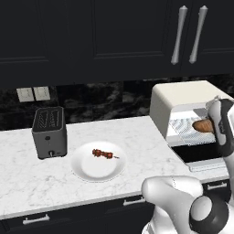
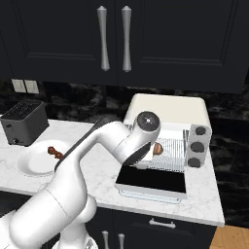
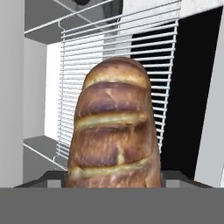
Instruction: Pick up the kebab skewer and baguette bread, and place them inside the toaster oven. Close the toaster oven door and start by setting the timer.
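The bread (image 3: pixel 114 131) is in the tool's (image 3: pixel 114 181) grip, over the rack (image 3: pixel 131 52) inside the oven (image 1: pixel 183 98). The skewer (image 1: pixel 102 154) waits on the plate (image 1: pixel 82 171). Dropped crooked, the bread could roll onto the open door (image 2: pixel 151 181).

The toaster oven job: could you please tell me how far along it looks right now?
Done: the toaster oven door is open. In hand: the baguette bread sits between the fingers at the wire rack of the toaster oven; whether it rests there yet, I cannot tell. Left: the kebab skewer lies on the white plate; then shut the door and set the timer.
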You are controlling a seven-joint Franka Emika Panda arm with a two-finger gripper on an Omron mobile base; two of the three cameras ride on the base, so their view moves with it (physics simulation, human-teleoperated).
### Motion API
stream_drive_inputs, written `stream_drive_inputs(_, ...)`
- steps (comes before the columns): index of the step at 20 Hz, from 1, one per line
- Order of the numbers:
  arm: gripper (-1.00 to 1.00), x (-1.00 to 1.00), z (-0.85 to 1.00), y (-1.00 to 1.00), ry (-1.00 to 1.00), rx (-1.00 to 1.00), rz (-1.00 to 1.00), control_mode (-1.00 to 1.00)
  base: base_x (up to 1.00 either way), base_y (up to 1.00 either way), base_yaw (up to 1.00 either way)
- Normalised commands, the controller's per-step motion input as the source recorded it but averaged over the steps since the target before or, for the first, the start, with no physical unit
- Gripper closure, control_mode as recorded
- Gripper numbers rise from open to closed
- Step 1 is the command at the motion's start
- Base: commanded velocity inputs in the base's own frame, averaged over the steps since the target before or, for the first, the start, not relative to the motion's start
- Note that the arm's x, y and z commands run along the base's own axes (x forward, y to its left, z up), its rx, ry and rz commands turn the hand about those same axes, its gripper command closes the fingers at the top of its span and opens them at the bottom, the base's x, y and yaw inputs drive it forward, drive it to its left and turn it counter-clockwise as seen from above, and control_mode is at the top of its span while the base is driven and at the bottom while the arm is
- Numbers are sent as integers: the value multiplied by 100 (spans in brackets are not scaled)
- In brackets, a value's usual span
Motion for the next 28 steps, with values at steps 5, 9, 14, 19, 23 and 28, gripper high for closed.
stream_drive_inputs(5,100,61,-17,-41,0,0,0,-100,0,0,0)
stream_drive_inputs(9,100,45,-44,-17,-7,-1,0,-100,0,0,0)
stream_drive_inputs(14,100,22,-43,-7,-17,-2,-3,-100,0,0,0)
stream_drive_inputs(19,100,4,0,-2,-13,0,-15,-100,0,0,0)
stream_drive_inputs(23,100,27,0,0,-9,-1,-12,-100,0,0,0)
stream_drive_inputs(28,100,33,0,0,-3,0,-2,-100,0,0,0)
